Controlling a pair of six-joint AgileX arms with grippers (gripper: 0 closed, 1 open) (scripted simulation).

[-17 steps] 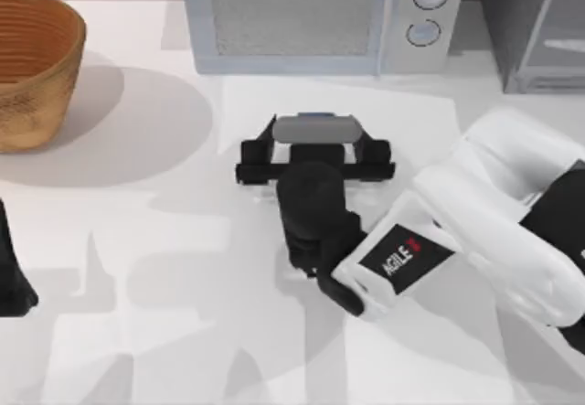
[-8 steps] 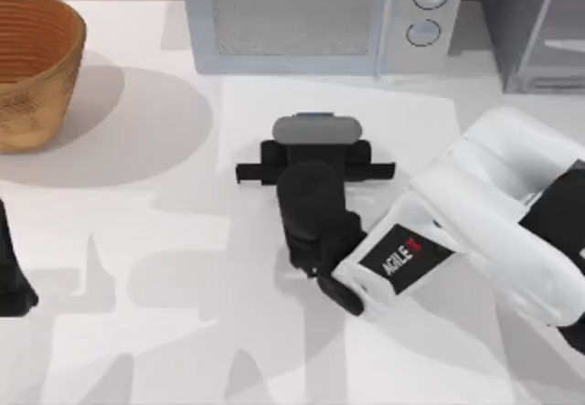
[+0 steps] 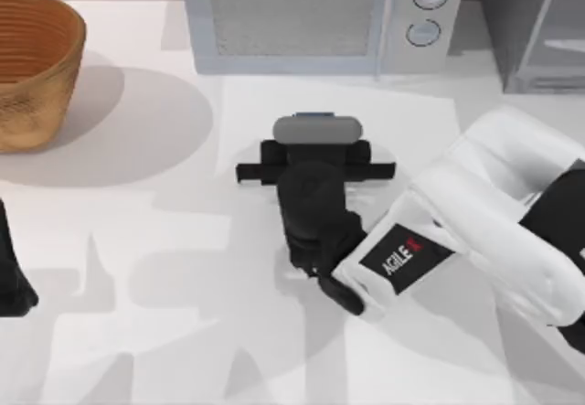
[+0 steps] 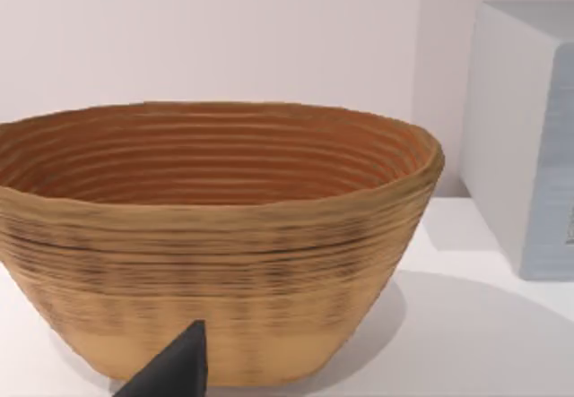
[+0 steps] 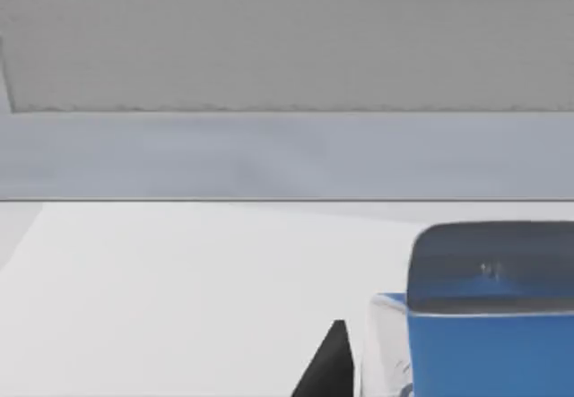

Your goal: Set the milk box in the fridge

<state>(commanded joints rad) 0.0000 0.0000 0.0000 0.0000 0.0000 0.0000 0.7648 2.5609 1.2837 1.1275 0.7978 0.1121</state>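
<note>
Only a thin blue edge of the milk box (image 3: 315, 114) shows in the top view; the rest is hidden under my right gripper (image 3: 315, 152), mid-table in front of the microwave. The fingers stand drawn in against the carton's sides, so the gripper is shut on it. The right wrist view has the blue carton top (image 5: 489, 325) close up, with one dark fingertip (image 5: 328, 368) right beside it. The fridge (image 3: 535, 30) stands at the table's far right corner, apart from the gripper. My left arm (image 3: 11, 277) is parked at the left edge.
A light grey microwave (image 3: 320, 16) with two round knobs stands just behind the carton. A woven basket (image 3: 32, 67) sits at the far left, and it looms close in the left wrist view (image 4: 215, 236). Open tabletop lies left of the right gripper.
The right gripper's fingers moved in from a wide spread to the carton's sides a second ago, then held still. The left arm has not moved.
</note>
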